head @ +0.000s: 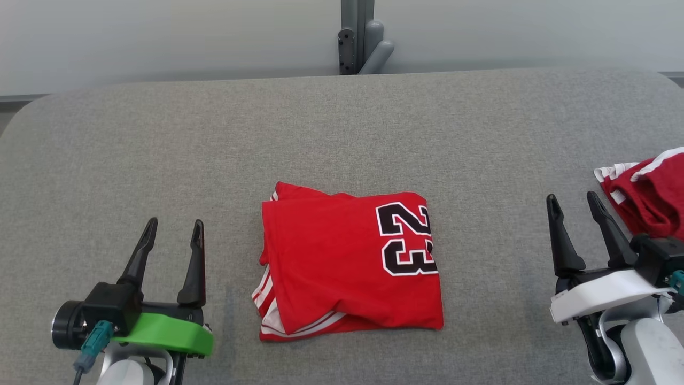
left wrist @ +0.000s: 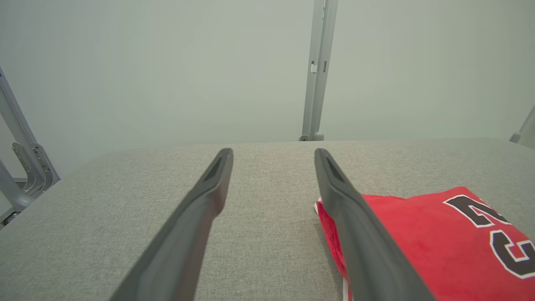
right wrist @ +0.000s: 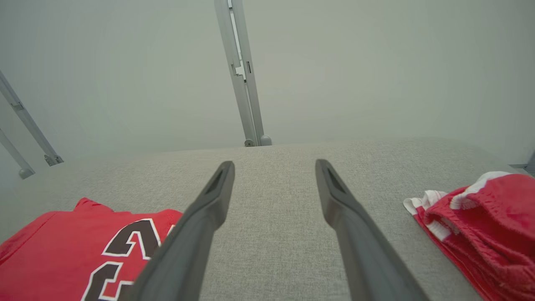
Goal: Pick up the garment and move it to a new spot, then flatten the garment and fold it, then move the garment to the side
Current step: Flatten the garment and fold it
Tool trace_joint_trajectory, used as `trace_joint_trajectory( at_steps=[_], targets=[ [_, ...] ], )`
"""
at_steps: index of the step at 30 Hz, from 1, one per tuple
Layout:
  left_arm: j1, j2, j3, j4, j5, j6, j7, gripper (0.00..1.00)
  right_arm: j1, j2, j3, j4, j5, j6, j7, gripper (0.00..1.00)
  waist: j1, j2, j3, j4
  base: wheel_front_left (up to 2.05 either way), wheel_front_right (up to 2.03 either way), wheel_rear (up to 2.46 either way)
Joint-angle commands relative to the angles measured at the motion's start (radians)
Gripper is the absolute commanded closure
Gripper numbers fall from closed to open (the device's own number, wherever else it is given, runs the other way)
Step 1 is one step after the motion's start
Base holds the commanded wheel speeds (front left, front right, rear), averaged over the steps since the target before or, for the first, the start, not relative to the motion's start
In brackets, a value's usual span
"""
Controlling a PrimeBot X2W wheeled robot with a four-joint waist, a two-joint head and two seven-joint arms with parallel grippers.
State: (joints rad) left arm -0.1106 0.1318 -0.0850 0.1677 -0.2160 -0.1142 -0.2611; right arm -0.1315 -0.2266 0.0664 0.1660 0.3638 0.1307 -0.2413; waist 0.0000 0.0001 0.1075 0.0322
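Folding looks done on the red jersey [head: 350, 264]: it lies as a neat rectangle on the grey counter [head: 160, 133], number 23 face up, with its white-striped trim showing at the left edge and near-left corner. It sits between the two hands, close to the inner finger of the left hand [head: 175, 223] and somewhat farther from the right hand [head: 572, 197], touching neither. That central spot suits a fold worked by two arms from either side. By my reading only the last step, shifting it to the side, is not yet done.

Both hands sit low over the counter with their fingers pointing away from the robot, flanking the jersey and clear of it, so nothing drags the fold. The left hand is spread wide, grips nothing and touches no cloth; in its wrist view bare counter shows between its fingers. The right hand is likewise spread wide and empty. Beyond its outer finger lies a second red garment [head: 649, 195], crumpled and white-trimmed; in the right wrist view a strip of counter separates it from that finger.
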Motion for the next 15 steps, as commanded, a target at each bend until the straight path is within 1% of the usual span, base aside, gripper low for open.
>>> trace_joint_trajectory(
  at_steps=[1, 5, 15],
  targets=[
    [0.015, 0.008, 0.003, -0.001, -0.002, 0.005, -0.003, 0.0, 0.012, 0.003, -0.005, -0.006, -0.006, 0.0, 0.004, 0.0, 0.0, -0.0001, -0.007, -0.006, 0.0, 0.0, 0.0],
    [0.031, 0.014, 0.001, 0.0, 0.0, 0.01, 0.001, 0.0, 0.046, 0.011, -0.037, -0.036, -0.028, 0.0, 0.022, 0.0, 0.0, -0.0001, -0.026, -0.017, 0.0, 0.0, 0.0],
    [0.082, 0.033, -0.009, -0.02, -0.002, 0.018, 0.03, 0.0, 0.135, 0.024, -0.072, -0.102, -0.051, 0.0, 0.063, 0.0, 0.0, -0.0001, -0.077, -0.038, 0.0, 0.0, 0.0]
  ],
)
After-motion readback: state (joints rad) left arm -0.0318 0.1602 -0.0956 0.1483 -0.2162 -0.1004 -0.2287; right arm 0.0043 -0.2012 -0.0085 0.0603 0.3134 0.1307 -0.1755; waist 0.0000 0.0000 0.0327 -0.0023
